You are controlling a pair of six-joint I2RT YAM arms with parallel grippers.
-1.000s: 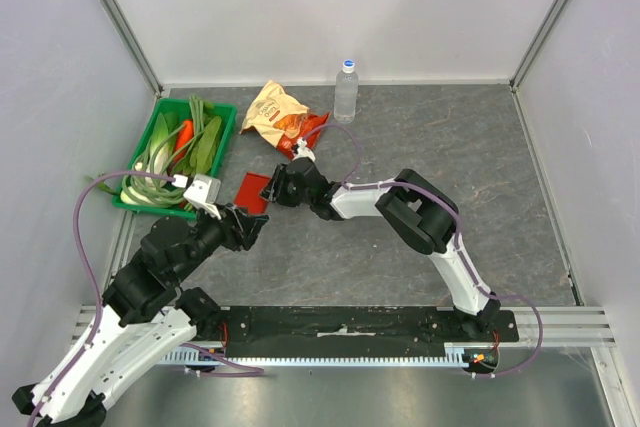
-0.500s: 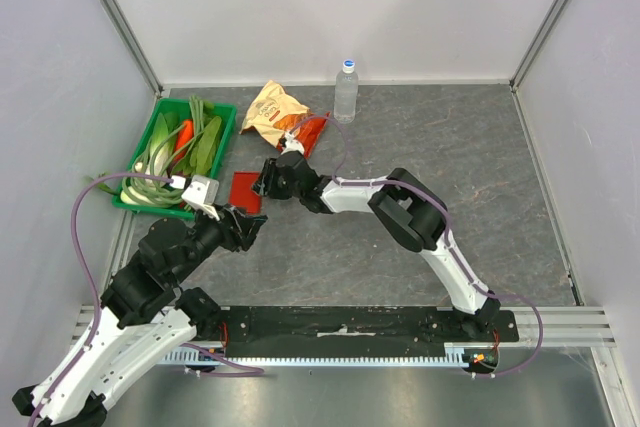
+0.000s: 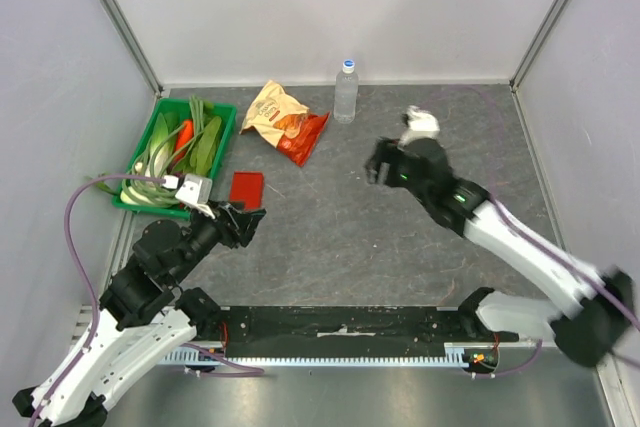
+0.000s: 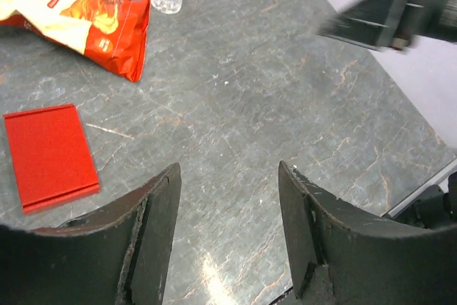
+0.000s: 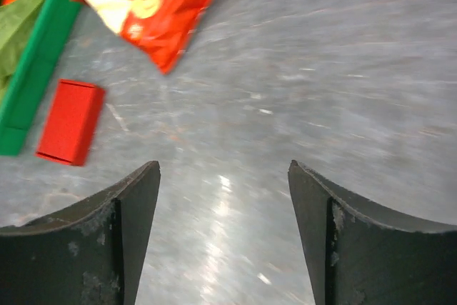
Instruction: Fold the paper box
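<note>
The paper box [image 3: 246, 187] lies flat on the surface near its left edge, a plain red rectangle with nothing gripping it, just beside the near right corner of the green tray [image 3: 227, 128]. In the left wrist view the paper box [image 4: 50, 156] shows a narrow raised strip along its near edge; whether any flap is loose cannot be told. In the right wrist view the paper box [image 5: 70, 121] is soft with blur.

Toward the far edge lies a snack bag [image 3: 285, 119], apart from the box, and beyond it a water bottle [image 3: 345, 92] stands upright by the far edge. The tray holds vegetables [image 3: 175, 147], partly hidden by a cable.

The left end effector [image 3: 252, 219] sits near the box on its near side. Its fingers [image 4: 153, 233] are spread wide and hold nothing.

The right end effector [image 3: 374, 167] is well apart from the box, toward the middle of the surface, and smeared by blur from above. Its own camera shows its fingers [image 5: 314, 233] parted wide and empty.
</note>
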